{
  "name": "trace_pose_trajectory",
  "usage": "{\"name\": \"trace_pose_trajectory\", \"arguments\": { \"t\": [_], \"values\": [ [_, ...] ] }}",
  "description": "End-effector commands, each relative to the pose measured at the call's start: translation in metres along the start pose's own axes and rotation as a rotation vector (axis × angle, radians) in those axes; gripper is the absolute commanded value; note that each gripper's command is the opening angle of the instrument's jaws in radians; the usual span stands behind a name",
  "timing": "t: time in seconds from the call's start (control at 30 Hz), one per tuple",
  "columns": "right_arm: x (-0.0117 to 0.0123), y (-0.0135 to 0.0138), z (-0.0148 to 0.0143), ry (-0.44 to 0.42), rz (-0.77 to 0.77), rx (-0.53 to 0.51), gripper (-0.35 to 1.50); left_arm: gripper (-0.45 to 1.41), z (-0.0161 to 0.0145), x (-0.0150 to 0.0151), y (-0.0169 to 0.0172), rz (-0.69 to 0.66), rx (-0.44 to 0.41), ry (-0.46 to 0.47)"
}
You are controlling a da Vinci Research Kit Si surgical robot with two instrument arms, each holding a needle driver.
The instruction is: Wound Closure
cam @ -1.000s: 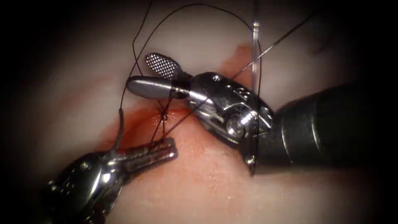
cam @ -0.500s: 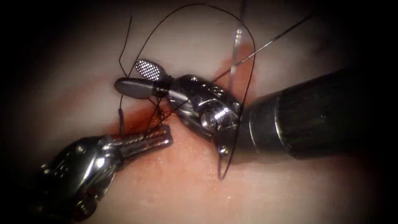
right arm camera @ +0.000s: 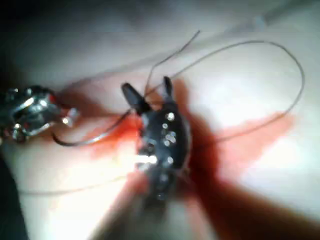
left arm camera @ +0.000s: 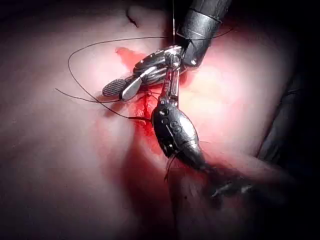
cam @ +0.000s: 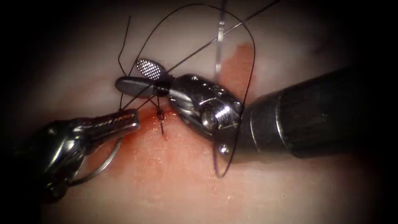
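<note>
Gripping thread point(cam: 124, 93), left hand point(cam: 128, 118) closed, right hand point(cam: 139, 76) agape, empty, needle point(cam: 97, 168) free.

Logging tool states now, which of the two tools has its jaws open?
The right arm's tool: its jaws stand spread apart above the knot, while the left arm's tool is shut on thread.
</note>
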Motion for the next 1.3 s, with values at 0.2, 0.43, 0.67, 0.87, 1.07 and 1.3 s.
{"name": "trace_pose_trajectory", "arguments": {
  "t": [0.2, 0.43, 0.67, 0.87, 1.07, 1.3],
  "values": [
    [-0.0008, 0.0005, 0.0007, -0.001, 0.004, 0.000, 1.03, -0.45, 0.0010, -0.0001, 0.0024, 0.000, -0.007, -0.001],
    [-0.0010, 0.0012, 0.0008, -0.004, 0.004, -0.005, 1.03, -0.45, 0.0007, 0.0018, 0.0045, 0.015, -0.016, -0.003],
    [-0.0010, 0.0013, 0.0011, -0.011, 0.022, 0.005, 1.05, -0.45, 0.0008, 0.0012, 0.0047, 0.026, -0.021, -0.003],
    [-0.0013, 0.0011, 0.0017, -0.034, 0.021, 0.017, 1.03, -0.45, 0.0008, -0.0005, 0.0042, 0.041, -0.020, -0.012],
    [-0.0011, 0.0006, 0.0005, -0.039, 0.026, 0.025, 1.05, -0.45, 0.0008, -0.0011, 0.0038, 0.048, -0.021, -0.015],
    [0.0004, 0.0001, -0.0020, -0.010, 0.038, 0.002, 1.03, -0.45, 0.0019, -0.0010, 0.0029, 0.047, -0.016, -0.017]
  ]
}}
